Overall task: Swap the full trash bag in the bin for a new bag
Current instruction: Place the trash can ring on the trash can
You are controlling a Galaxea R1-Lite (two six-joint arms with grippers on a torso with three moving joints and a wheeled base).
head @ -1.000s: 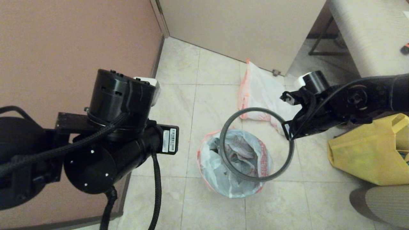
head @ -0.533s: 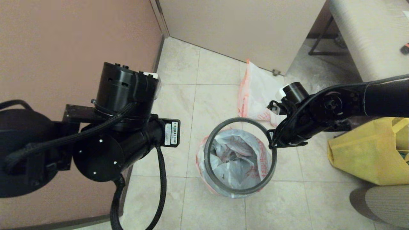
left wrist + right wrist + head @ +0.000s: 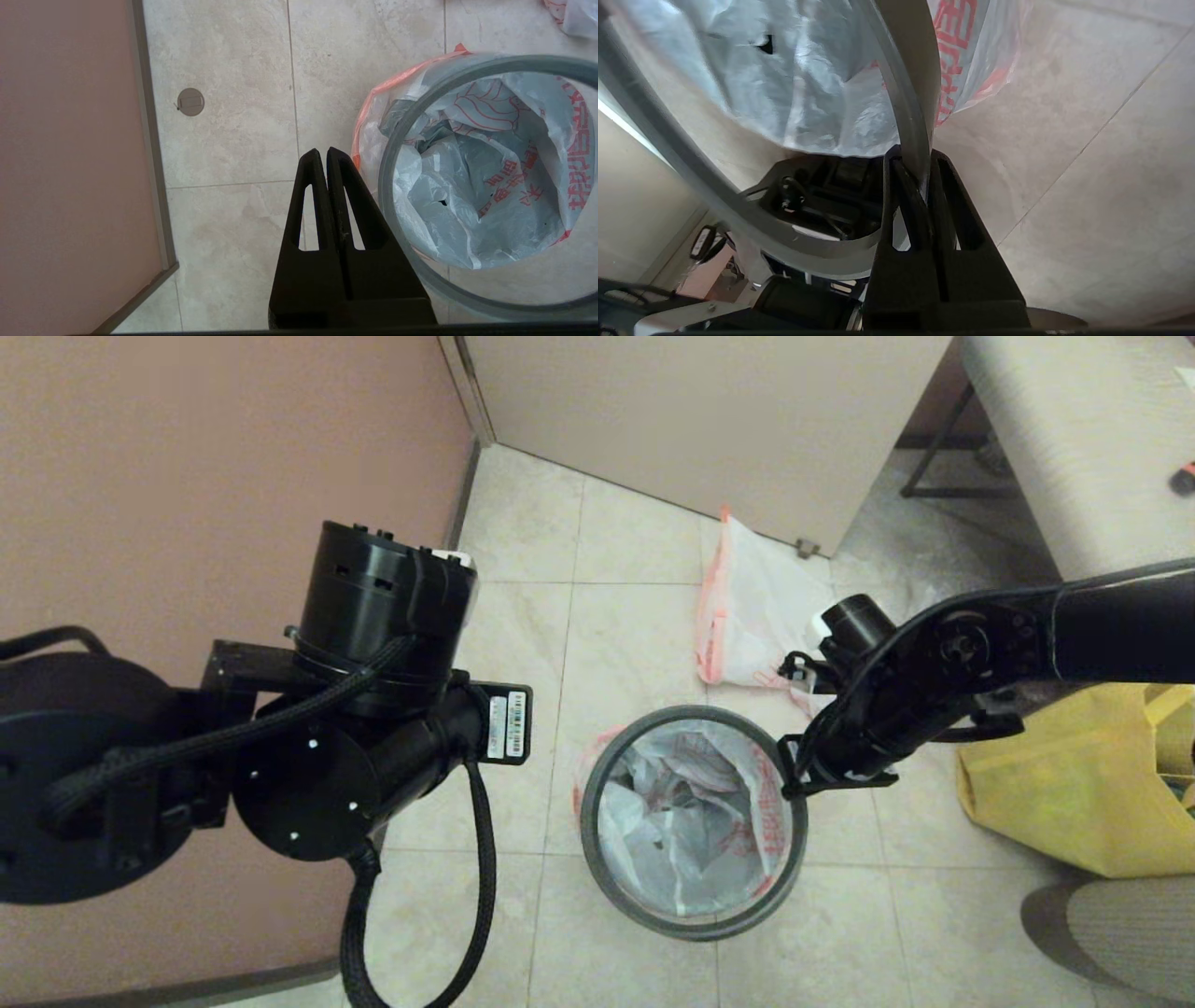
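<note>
The right gripper (image 3: 792, 782), clamped on the grey rim ring (image 3: 597, 775), holds it over the bagged bin (image 3: 689, 922), apparently ready for pressing down level; the closed left gripper (image 3: 323, 156) waits alongside.

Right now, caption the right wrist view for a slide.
Right claw shut on the grey ring, held over the white bag.

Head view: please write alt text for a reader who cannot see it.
The right gripper, shut, holds a thin dark grey ring over a white translucent plastic bag with red print on the tiled floor. Another similar bag lies beyond.
</note>
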